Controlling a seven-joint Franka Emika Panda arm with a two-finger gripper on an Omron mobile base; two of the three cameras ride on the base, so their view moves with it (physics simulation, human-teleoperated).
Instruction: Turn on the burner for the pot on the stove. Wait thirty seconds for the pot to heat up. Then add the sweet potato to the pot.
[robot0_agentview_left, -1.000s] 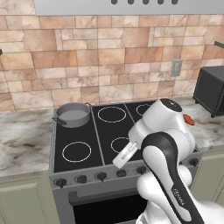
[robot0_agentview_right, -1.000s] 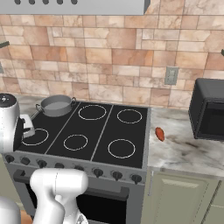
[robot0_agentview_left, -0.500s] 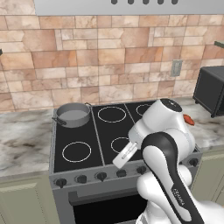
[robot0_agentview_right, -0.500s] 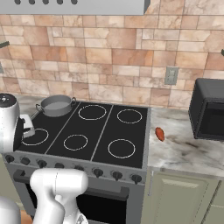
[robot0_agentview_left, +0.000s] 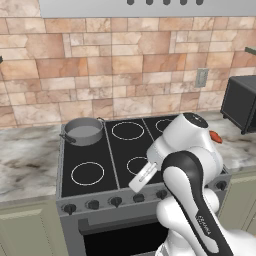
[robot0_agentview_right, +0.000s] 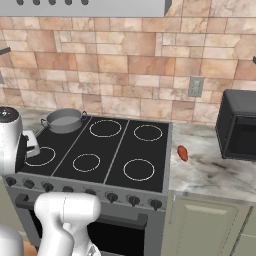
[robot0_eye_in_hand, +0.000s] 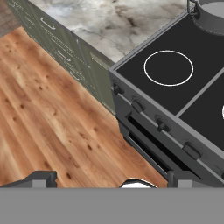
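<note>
Hand (robot0_eye_in_hand: 107, 179) hanging released, fingers spread wide with nothing between them, out in front of the middle of the stove (robot0_eye_in_hand: 175, 109) and looking down over the wooden floor (robot0_eye_in_hand: 48, 109). Pot (robot0_agentview_left: 84, 131) sitting on the back left ring, well apart from the hand, across the cooktop. Sweet potato (robot0_agentview_right: 183, 153) lying on the marble counter (robot0_agentview_right: 215, 170) just right of the stove's edge, between the stove and the black microwave (robot0_agentview_right: 240, 130), far from the hand. Knobs (robot0_agentview_left: 116, 201) lining the stove's front edge, near the hand. Bare rings lying open across the middle and right of the cooktop.
</note>
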